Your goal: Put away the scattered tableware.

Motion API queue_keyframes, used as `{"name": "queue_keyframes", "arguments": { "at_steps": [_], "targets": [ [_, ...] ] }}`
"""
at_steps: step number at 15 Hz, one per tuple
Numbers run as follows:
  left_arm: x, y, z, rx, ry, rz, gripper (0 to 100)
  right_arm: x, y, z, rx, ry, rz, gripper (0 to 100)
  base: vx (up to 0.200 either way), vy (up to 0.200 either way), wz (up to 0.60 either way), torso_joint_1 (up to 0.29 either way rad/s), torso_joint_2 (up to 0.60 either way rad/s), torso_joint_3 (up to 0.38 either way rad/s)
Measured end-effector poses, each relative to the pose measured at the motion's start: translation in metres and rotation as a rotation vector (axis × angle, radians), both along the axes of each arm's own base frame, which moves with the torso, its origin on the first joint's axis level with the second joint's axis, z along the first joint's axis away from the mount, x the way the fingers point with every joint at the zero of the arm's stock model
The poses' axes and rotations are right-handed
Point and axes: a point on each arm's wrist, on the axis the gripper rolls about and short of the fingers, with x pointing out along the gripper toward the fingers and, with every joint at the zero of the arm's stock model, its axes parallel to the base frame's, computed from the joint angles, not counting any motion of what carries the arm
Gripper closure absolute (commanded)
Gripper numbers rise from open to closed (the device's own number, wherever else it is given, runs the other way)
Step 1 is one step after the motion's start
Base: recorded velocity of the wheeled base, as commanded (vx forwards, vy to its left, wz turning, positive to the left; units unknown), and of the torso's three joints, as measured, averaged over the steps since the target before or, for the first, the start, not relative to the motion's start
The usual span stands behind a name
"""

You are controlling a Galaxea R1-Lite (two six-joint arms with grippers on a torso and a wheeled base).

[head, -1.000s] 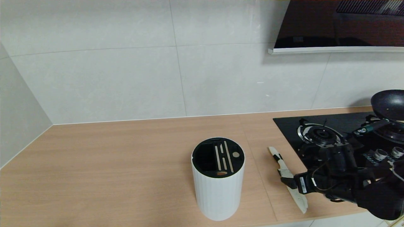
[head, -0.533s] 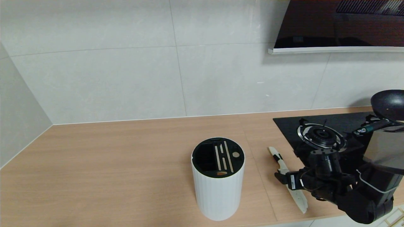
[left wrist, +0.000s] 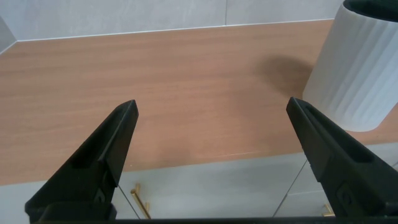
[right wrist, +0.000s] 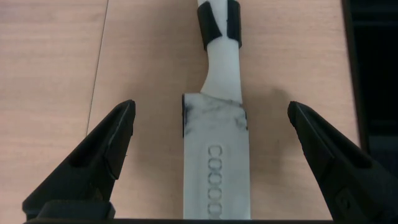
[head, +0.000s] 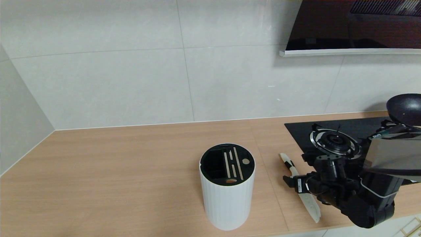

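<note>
Right now your right gripper (head: 296,182) hangs over the knife (head: 310,206), spread wide and grasping nothing. Its wrist camera tells you what the head view hides under the arm: the fingers (right wrist: 112,146) straddle the blade where it meets the handle, with bare counter (head: 115,171) on either side. You cannot tell from either view how high they hang above it. The head view gives you the layout instead. The knife lies flat, handle far and tip at the near edge, between the holder (head: 227,187) on its left and the hob (head: 297,131) on its right. A pan (head: 404,108) sits at the far right. Your left gripper (left wrist: 211,107) is also released and empty, at the counter's near edge, left of the holder.
</note>
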Motion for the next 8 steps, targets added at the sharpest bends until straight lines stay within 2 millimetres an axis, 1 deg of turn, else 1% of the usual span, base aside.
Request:
{"name": "queue_keyframes", "arguments": {
  "at_steps": [8],
  "targets": [
    [0.000, 0.000, 0.000, 0.000, 0.000, 0.000, 0, 0.006, -0.001, -0.012, -0.010, 0.018, -0.018, 0, 0.000, 0.000, 0.00, 0.000, 0.00, 0.000]
  ]
}}
